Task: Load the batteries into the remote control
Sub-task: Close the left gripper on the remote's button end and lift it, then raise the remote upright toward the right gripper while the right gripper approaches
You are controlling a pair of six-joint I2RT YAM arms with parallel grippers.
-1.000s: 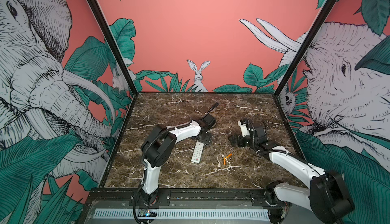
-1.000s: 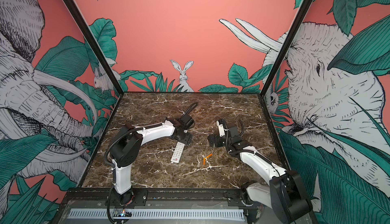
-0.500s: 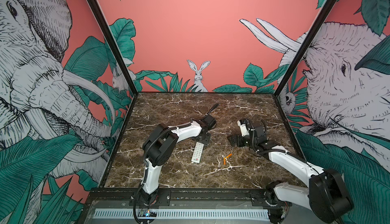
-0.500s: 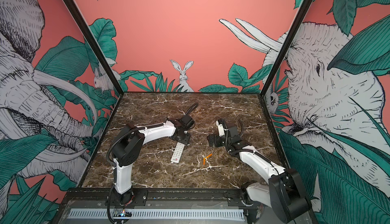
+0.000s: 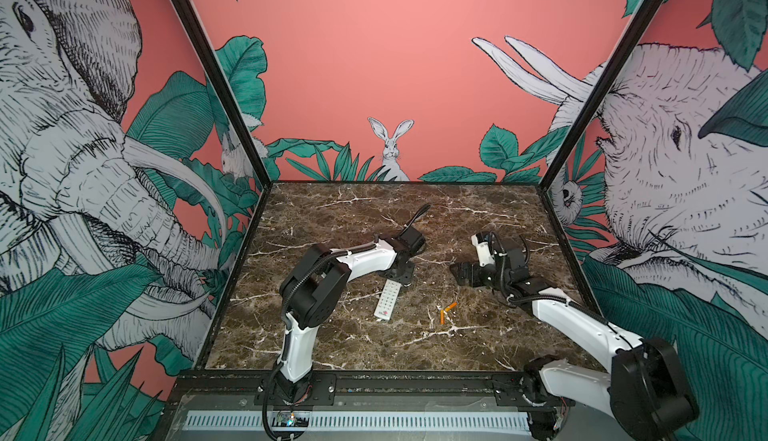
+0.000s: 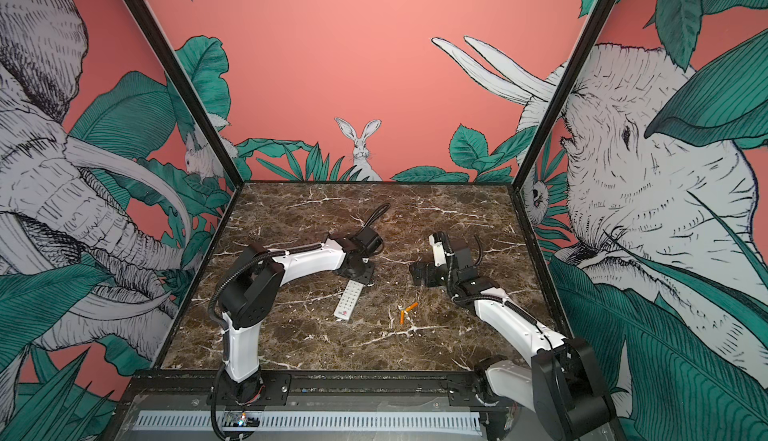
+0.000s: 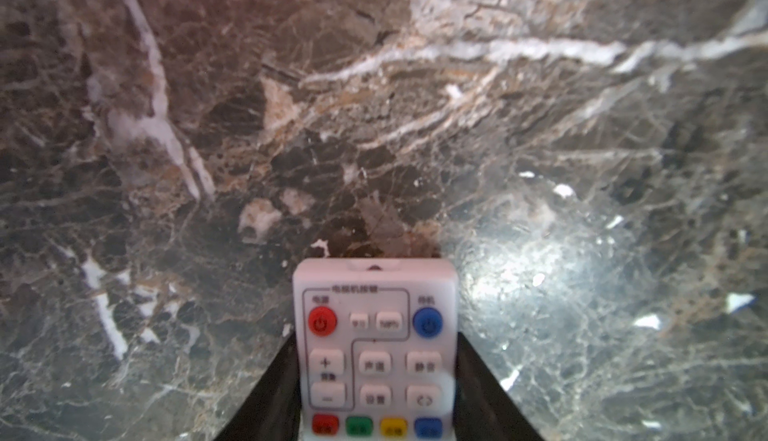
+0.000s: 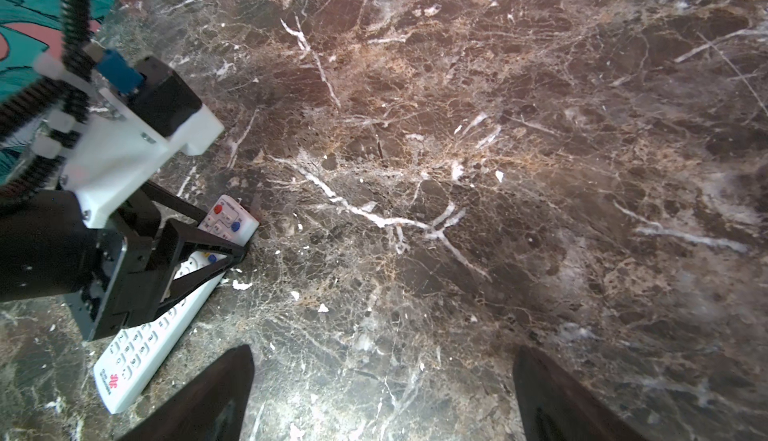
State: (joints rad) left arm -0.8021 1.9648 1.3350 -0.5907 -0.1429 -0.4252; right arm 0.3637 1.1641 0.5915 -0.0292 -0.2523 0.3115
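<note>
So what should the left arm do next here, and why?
Probably lift the remote control and start turning it over: the left gripper has its fingers against both long edges, the buttons face up, and the batteries lie loose on the table, apart from it.

Left white-and-black arm (image 5: 365, 258) elbow-bent, left gripper (image 7: 376, 337) pointing down, 2 jaws pressed on long sides of slim white plastic remote control (image 5: 387, 304). Right white-and-black arm (image 5: 561, 314) stretched forward, right gripper (image 8: 382, 351) jaws wide apart above brown marble surface (image 5: 332, 218).
</note>
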